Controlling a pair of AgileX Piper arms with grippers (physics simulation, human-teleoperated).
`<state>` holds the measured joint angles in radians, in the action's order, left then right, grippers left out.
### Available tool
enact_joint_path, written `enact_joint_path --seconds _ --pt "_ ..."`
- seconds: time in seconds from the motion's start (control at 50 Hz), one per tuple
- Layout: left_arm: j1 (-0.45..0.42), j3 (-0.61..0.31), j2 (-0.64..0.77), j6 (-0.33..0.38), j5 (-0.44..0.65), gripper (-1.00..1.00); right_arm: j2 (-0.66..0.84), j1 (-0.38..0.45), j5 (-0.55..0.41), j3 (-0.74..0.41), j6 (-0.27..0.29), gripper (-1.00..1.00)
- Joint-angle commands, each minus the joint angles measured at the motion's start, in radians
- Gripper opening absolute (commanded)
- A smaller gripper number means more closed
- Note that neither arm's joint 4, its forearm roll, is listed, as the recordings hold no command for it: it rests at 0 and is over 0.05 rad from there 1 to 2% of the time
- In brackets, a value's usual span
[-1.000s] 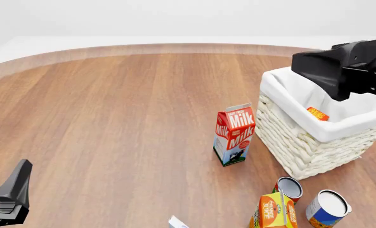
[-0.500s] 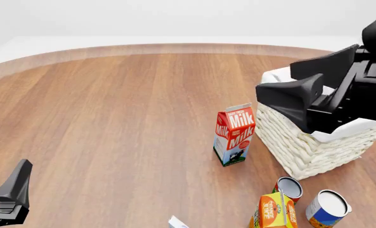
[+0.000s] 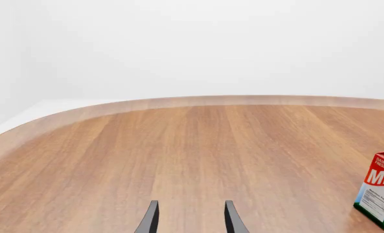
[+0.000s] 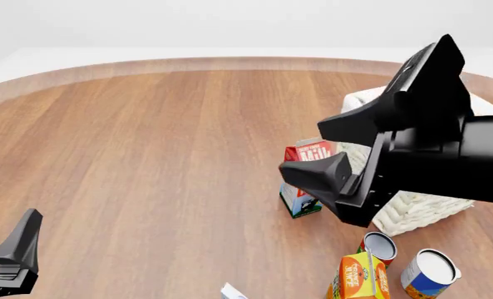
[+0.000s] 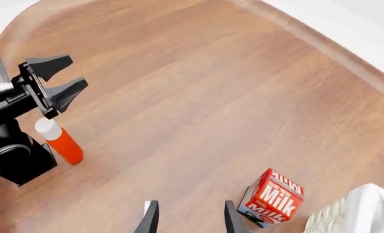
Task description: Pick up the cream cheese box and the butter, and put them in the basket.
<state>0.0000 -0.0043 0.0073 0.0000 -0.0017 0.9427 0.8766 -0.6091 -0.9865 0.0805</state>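
**Grip and clearance for the cheese box [image 4: 232,291]**

Shows only a white corner of the cheese box, at the near edge of the table [image 4: 146,124], well to the left of the juice carton [image 4: 358,277]. Gives no sight of the butter in any view; may lie behind the right arm, which covers most of the basket [image 4: 408,212]. Finds the left gripper [image 3: 190,222] and the right gripper [image 5: 190,221] both spread and empty.

Probably handles as light, stiff card with smooth, rather slippery faces. Best taken across two flat opposite sides with a gentle squeeze.

Leaves wide bare wood on the left. Crowds the right with the milk carton [image 4: 300,204], the juice carton and two cans [image 4: 379,246] near the basket wall. Calls for a lift above carton tops and rim before crossing.
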Motion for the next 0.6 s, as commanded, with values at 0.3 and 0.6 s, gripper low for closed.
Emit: enact_joint_path --seconds 0.3,0.6 --pt "0.0 0.0 0.0 0.0 0.0 1.0 0.091 0.079 0.101 0.084 -0.043 1.0" --pt "0.0 0.0 0.0 0.0 0.0 1.0 0.166 0.125 0.154 0.11 -0.056 1.0"
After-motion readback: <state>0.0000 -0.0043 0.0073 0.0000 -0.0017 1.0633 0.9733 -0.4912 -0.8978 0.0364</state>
